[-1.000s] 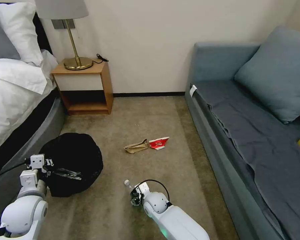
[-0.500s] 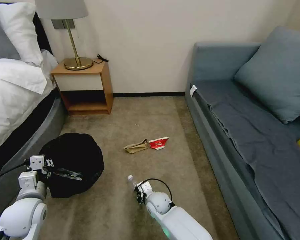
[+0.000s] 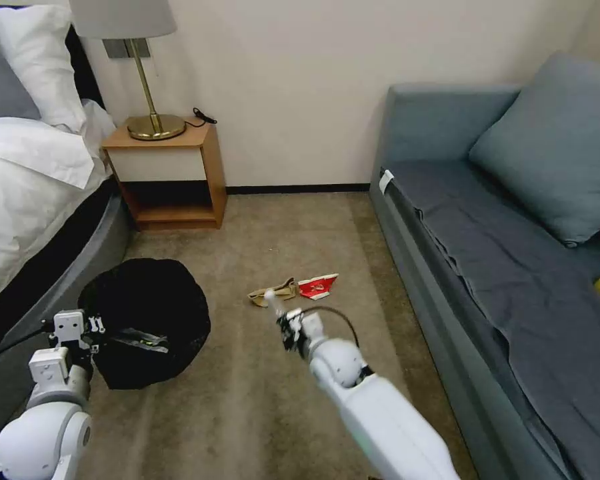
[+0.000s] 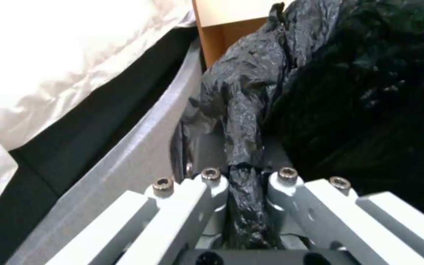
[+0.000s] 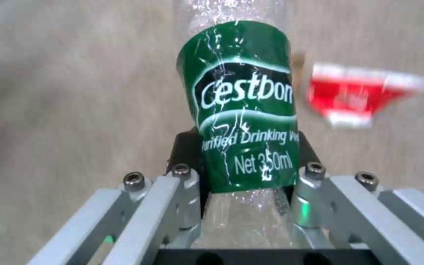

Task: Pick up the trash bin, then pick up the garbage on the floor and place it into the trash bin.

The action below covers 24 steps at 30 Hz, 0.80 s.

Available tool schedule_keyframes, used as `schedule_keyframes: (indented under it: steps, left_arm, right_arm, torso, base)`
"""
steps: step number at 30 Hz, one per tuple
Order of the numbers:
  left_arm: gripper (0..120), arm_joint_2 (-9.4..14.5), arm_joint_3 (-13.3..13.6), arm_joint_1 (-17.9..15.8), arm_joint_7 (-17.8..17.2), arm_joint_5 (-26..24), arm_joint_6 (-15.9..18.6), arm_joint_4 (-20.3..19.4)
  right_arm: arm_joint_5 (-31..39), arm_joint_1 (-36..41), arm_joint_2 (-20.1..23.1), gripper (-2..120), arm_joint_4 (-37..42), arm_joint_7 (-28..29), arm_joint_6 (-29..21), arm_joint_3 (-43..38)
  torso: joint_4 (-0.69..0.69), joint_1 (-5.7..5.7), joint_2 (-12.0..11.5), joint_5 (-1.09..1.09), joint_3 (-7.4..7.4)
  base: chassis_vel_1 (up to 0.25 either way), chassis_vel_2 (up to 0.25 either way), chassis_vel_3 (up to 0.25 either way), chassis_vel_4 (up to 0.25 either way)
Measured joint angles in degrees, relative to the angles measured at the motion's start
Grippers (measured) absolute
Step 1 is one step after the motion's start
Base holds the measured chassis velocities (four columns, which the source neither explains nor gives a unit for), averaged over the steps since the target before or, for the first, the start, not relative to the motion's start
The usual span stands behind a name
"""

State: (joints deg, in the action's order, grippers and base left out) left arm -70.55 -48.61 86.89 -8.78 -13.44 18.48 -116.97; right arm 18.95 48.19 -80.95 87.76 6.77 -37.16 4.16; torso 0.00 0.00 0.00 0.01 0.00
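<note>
Carpet floor between bed and sofa. Right end effector (image 3: 288,328) clamped on bottle (image 5: 244,110) (green label), raised near paper bag (image 3: 273,292) and carton (image 3: 318,286). Left end effector (image 3: 97,337) pinches bag rim of trash bin (image 3: 147,320), near left by bed.

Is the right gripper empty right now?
No: in the right wrist view the right gripper is shut on the clear plastic bottle with the green label, held above the carpet.
</note>
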Motion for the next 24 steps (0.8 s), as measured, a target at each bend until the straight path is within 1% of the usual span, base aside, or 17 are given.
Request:
schedule_keyframes:
  steps: [1, 2, 4, 6, 7, 10, 11, 13, 15, 18, 22, 24]
  left_arm:
    - [4, -0.5, 0.2, 0.2, 0.0, 0.5, 0.0, -0.3]
    - [4, -0.5, 0.2, 0.2, 0.0, 0.5, 0.0, -0.3]
    - [4, -1.0, 0.5, 0.4, 0.0, 0.9, 0.0, -0.9]
    - [4, -1.5, 1.0, 0.5, 0.1, 1.4, 0.0, -1.8]
    - [4, -1.5, 1.0, 0.5, 0.1, 1.4, 0.0, -1.8]
    - [4, -2.5, 2.0, 0.5, 0.0, 1.7, 1.0, -3.4]
    - [4, -2.5, 2.0, 0.5, 0.0, 1.7, 1.0, -3.4]
    - [4, -3.0, 2.7, 0.6, -0.1, 0.8, 2.0, -4.8]
    - [4, -3.2, 2.9, 0.7, -0.1, 0.5, 2.2, -5.2]
    - [4, -4.1, 3.6, 1.0, -0.2, 0.2, 2.9, -6.4]
    - [4, -4.7, 3.9, 1.5, -0.2, -0.2, 3.3, -7.6]
    - [4, -5.0, 4.1, 2.1, -0.4, -1.1, 4.0, -9.3]
  right_arm:
    - [3.2, -1.4, 1.1, 22, 3.1, -0.2, -0.2, 0.0]
    - [3.2, -1.4, 1.1, 22, 3.1, -0.2, -0.2, 0.0]
    - [7.2, -2.7, 2.2, 22, 6.6, -0.3, -0.5, 0.2]
    - [12.4, -3.8, 3.2, 22, 10.9, -1.6, -0.2, 0.6]
    - [12.4, -3.8, 3.2, 22, 10.9, -1.6, -0.2, 0.6]
    - [23.8, -4.3, 4.6, 22, 17.7, -5.0, 1.0, 2.8]
    - [23.8, -4.3, 4.6, 22, 17.7, -5.0, 1.0, 2.8]
    - [27.3, -4.3, 5.1, 22, 20.3, -6.7, 1.2, 4.9]
    - [27.6, -4.2, 5.1, 22, 20.7, -7.2, 1.3, 5.5]
    - [27.8, -3.5, 4.0, 22, 20.7, -8.6, 1.9, 7.3]
    - [26.2, -2.7, 2.5, 22, 19.4, -9.1, 2.6, 8.6]
    - [24.2, -2.2, 1.8, 22, 18.2, -9.7, 3.5, 9.5]
  torso:
    - [0.00, 0.00, 0.0, 0.00, 0.00]
    - [0.00, 0.00, 0.0, 0.00, 0.00]
    - [0.00, 0.00, 0.0, -0.01, 0.00]
    - [0.00, 0.00, 0.0, 0.00, 0.00]
    - [0.00, 0.00, 0.0, 0.00, 0.00]
    - [0.00, 0.00, 0.0, -0.01, 0.00]
    - [0.00, 0.00, 0.0, -0.01, 0.00]
    - [0.00, 0.00, 0.0, 0.00, 0.00]
    - [0.00, 0.00, 0.0, 0.00, 0.00]
    - [0.00, 0.00, 0.0, 0.00, 0.00]
    - [0.00, 0.00, 0.0, 0.00, 0.00]
    - [0.01, 0.00, 0.0, -0.01, 0.00]
  base:
    - [0.000, 0.000, 0.000, 0.000]
    - [0.000, 0.000, 0.000, 0.000]
    - [0.000, 0.000, 0.000, 0.000]
    - [0.000, 0.000, 0.000, 0.000]
    - [0.000, 0.000, 0.000, 0.000]
    - [0.000, 0.000, 0.000, 0.000]
    - [0.000, 0.000, 0.000, 0.000]
    - [0.000, 0.000, 0.000, 0.000]
    - [0.000, 0.000, 0.000, 0.000]
    - [0.000, 0.000, 0.000, 0.000]
    - [0.000, 0.000, 0.000, 0.000]
    - [0.000, 0.000, 0.000, 0.000]
